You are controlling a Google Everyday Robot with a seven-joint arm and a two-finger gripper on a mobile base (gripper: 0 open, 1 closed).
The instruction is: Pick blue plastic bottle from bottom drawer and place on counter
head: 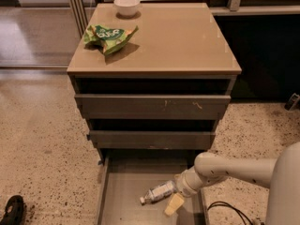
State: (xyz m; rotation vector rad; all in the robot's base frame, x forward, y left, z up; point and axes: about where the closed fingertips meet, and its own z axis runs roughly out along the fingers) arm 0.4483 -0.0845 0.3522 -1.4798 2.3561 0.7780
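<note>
Tool point(173, 201) hung low in bottom drawer point(125, 192), at base end of blue plastic bottle point(158, 192) lying sideways; its jaws were wide apart.

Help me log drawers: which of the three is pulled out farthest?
The bottom drawer: its floor shows, with the bottle lying on it and the gripper beside the bottle. The two upper drawers show only their fronts.

Blue plastic bottle point(159, 191) lies in the bottom drawer point(124, 193), right of middle, with the gripper point(176, 196) at its right end. On the counter point(183, 41) above: bowl point(127, 5) far left, snack bag point(110, 35) just nearer.
</note>
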